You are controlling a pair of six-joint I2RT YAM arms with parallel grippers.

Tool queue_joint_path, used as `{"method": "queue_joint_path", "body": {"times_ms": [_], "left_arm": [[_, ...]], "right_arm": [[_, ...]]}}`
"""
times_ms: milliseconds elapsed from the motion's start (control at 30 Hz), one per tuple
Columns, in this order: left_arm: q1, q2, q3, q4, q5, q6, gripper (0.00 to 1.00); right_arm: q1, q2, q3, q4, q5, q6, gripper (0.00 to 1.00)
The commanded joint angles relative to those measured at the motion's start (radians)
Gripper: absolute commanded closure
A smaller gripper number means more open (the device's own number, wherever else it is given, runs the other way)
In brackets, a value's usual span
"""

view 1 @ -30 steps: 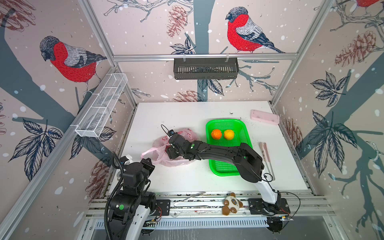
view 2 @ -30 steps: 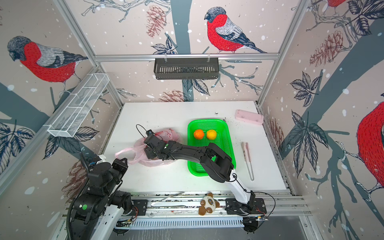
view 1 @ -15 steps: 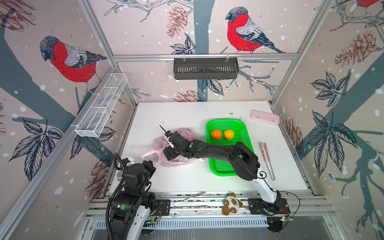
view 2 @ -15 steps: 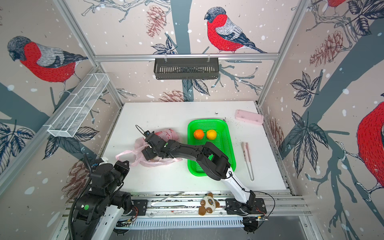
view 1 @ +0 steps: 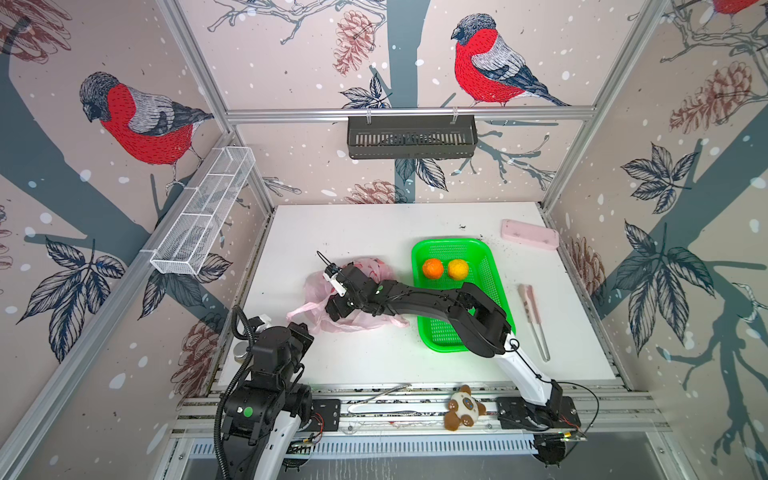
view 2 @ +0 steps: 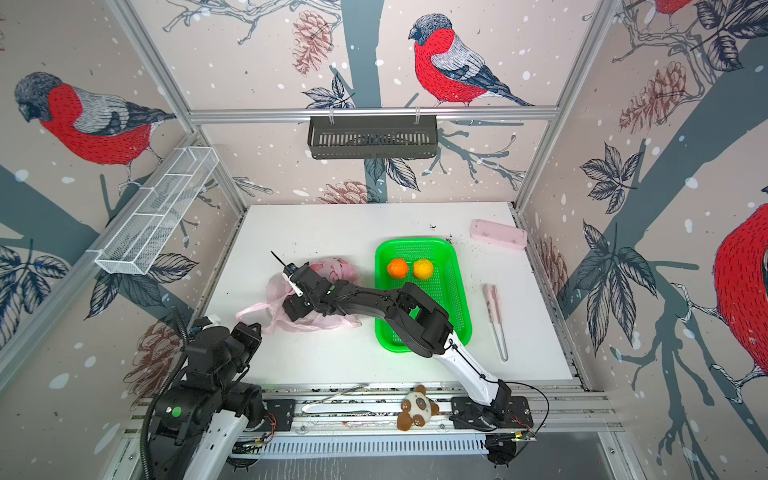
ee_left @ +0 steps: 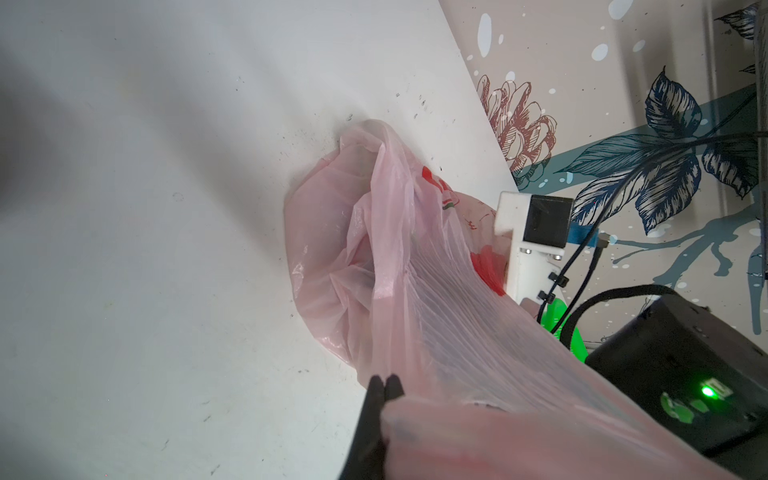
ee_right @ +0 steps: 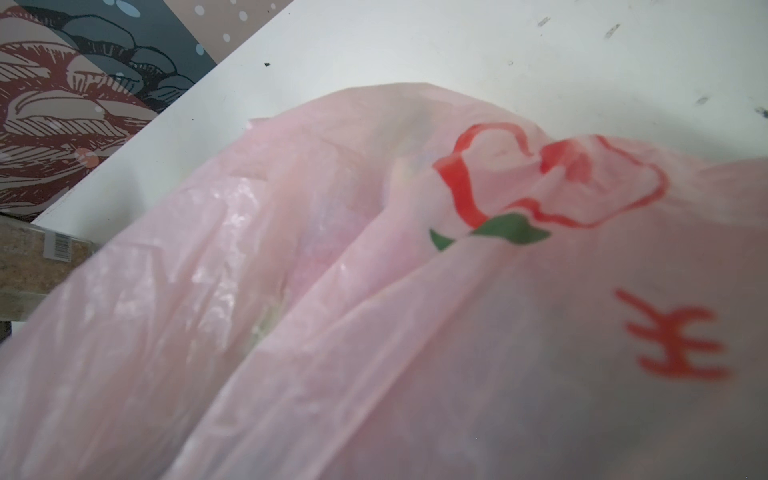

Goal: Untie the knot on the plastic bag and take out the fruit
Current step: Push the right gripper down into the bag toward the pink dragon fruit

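Shifted slightly farther from the green basket (view 1: 484,257) than a second ago, the right gripper (view 1: 338,307) is pushing into the crinkly plastic bag (view 1: 316,291) in a top view, likely seeking fruit; I cannot tell its finger spread. Two oranges (view 1: 433,269) are lying in that basket. In the left wrist view, the left gripper (ee_left: 384,386) is clamping pleated film, tautening the mouth. In the right wrist view, translucent pink is filling most of the frame.

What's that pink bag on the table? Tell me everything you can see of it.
The plastic bag is thin, see-through pink film, crinkled, printed with a red fruit outline, a green leaf and red characters. It lies slumped on the white table, left of the green basket. One strip of it is stretched taut to the left fingers, which are shut on it. The right arm reaches across its middle, hiding whatever is inside.
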Motion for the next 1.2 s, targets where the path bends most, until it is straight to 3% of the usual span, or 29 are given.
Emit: {"method": "queue_joint_path", "body": {"times_ms": [0, 500, 1167], "left_arm": [[0.001, -0.005, -0.003, 0.005, -0.012, 0.001, 1.00], [0.001, 0.034, -0.002, 0.107, -0.073, 0.010, 1.00], [0.001, 0.037, -0.047, 0.160, -0.112, 0.007, 1.00]], "right_arm": [[0.001, 0.013, -0.003, -0.013, 0.005, -0.010, 0.15], [0.008, -0.088, -0.108, 0.015, 0.069, 0.022, 0.52], [0.034, -0.249, -0.268, 0.011, 0.133, 0.045, 0.69]]}}
